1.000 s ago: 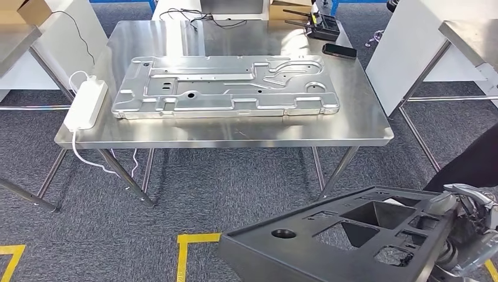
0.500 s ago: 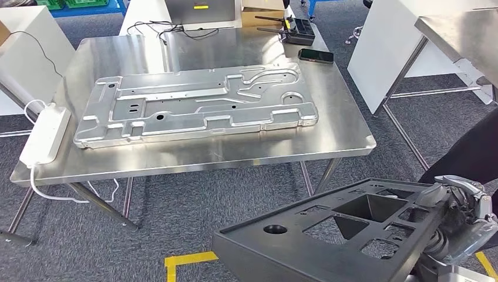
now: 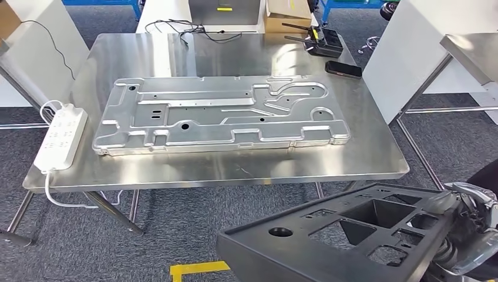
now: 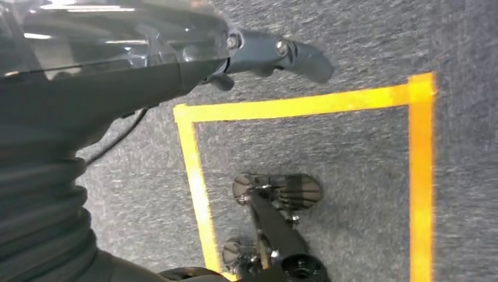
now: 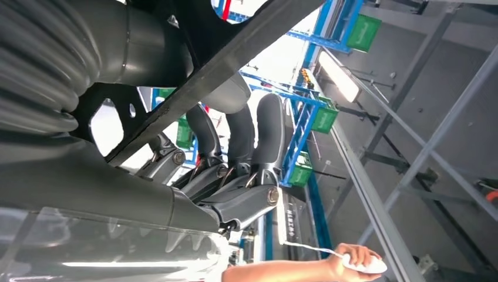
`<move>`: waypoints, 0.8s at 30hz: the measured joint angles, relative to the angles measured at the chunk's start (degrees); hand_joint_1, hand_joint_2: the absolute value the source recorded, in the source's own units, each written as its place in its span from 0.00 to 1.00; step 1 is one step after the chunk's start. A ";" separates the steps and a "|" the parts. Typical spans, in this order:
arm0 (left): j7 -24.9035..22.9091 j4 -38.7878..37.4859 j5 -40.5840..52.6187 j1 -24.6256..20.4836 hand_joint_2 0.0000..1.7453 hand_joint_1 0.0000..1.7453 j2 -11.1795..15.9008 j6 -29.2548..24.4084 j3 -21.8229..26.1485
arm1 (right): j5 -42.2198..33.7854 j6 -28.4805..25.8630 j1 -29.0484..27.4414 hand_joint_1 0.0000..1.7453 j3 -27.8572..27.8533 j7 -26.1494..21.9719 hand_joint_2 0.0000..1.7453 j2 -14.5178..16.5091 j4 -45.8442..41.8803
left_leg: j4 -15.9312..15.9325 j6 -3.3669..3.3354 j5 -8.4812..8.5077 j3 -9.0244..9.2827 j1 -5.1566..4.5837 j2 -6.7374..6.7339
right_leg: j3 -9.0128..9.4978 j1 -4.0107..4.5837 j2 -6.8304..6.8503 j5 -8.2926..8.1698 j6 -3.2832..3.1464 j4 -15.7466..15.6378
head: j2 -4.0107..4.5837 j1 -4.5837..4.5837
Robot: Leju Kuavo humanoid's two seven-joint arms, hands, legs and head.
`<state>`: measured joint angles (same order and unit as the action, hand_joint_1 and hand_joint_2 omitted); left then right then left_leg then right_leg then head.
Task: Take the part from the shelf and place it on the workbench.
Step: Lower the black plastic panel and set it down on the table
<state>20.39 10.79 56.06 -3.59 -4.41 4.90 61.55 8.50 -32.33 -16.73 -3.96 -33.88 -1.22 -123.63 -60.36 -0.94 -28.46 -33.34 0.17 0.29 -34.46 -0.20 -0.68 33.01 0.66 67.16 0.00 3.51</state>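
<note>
Part gripped by right hand, short of workbench

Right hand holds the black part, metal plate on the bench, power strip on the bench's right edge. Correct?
Not quite. The power strip lies at the bench's left edge, as the head view shows. The rest holds: the right hand grips the black part, and the metal plate lies on the bench.
</note>
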 joint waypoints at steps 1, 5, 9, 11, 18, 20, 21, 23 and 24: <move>0.00 -0.03 -0.01 -0.02 1.00 0.00 -0.15 -0.01 0.00 | -0.01 0.00 0.02 1.00 0.00 0.01 1.00 -0.01 0.00 | 0.09 -0.01 -0.27 0.51 -0.23 0.04 | 0.85 0.54 0.14 -2.38 -0.99 -3.44 | 0.00 0.06; -0.03 0.00 -0.19 -0.08 1.00 0.00 -0.38 -0.08 0.09 | 0.03 -0.02 0.06 1.00 0.01 0.06 1.00 -0.04 -0.05 | 0.25 0.14 -0.70 0.79 -0.33 0.09 | 2.44 1.18 0.21 -4.27 -0.16 -9.03 | 0.00 -0.17; -0.15 -0.01 -0.33 -0.09 1.00 0.00 -0.37 -0.07 0.18 | 0.05 -0.03 0.07 1.00 0.01 0.09 1.00 -0.05 -0.04 | 0.60 0.15 -0.76 1.15 -0.35 0.16 | 2.65 1.02 0.16 -4.04 0.53 -9.08 | 0.00 -0.60; -0.17 0.00 -0.36 -0.09 1.00 0.00 -0.34 -0.09 0.22 | 0.07 -0.04 0.07 1.00 0.01 0.09 1.00 -0.06 -0.04 | 0.75 0.20 -0.79 1.26 -0.36 0.17 | 2.69 1.01 0.17 -3.96 0.42 -9.08 | 0.00 -0.85; -0.17 -0.01 -0.40 -0.09 1.00 0.00 -0.33 -0.09 0.24 | 0.07 -0.04 0.07 1.00 0.00 0.09 1.00 -0.07 -0.04 | 0.90 0.32 -0.84 1.34 -0.36 0.17 | 2.72 1.02 0.17 -3.81 0.20 -9.07 | 0.00 -1.35; -0.17 -0.01 -0.40 -0.09 1.00 0.00 -0.33 -0.09 0.25 | 0.07 -0.04 0.07 1.00 0.00 0.09 1.00 -0.07 -0.04 | 0.90 0.33 -0.86 1.34 -0.37 0.17 | 2.73 1.02 0.17 -3.79 0.18 -9.07 | 0.00 -1.38; -0.17 0.00 -0.40 -0.09 1.00 0.00 -0.33 -0.09 0.25 | 0.07 -0.05 0.07 1.00 0.00 0.09 1.00 -0.07 -0.04 | 0.90 0.33 -0.86 1.34 -0.39 0.17 | 2.73 1.02 0.17 -3.79 0.18 -9.07 | 0.00 -1.40; -0.17 -0.01 -0.40 -0.09 1.00 0.00 -0.33 -0.09 0.25 | 0.08 -0.11 0.07 1.00 0.00 0.10 1.00 -0.07 -0.04 | 0.90 0.33 -0.86 1.34 -0.43 0.18 | 2.74 1.01 0.17 -3.79 0.18 -9.07 | 0.00 -1.41; -0.17 -0.01 -0.40 -0.09 1.00 0.00 -0.33 -0.09 0.24 | 0.13 -0.17 0.07 1.00 0.00 0.17 1.00 -0.07 -0.04 | 0.90 0.33 -0.86 1.34 -0.47 0.18 | 2.74 1.01 0.17 -3.79 0.18 -9.07 | 0.00 -1.41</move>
<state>20.22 10.79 55.66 -3.68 -4.74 4.81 61.79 8.63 -32.50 -16.66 -3.96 -33.71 -1.29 -123.67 -59.46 -0.61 -29.33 -32.00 -0.30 0.46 -31.72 0.81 -0.51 29.22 0.84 58.09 0.00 2.10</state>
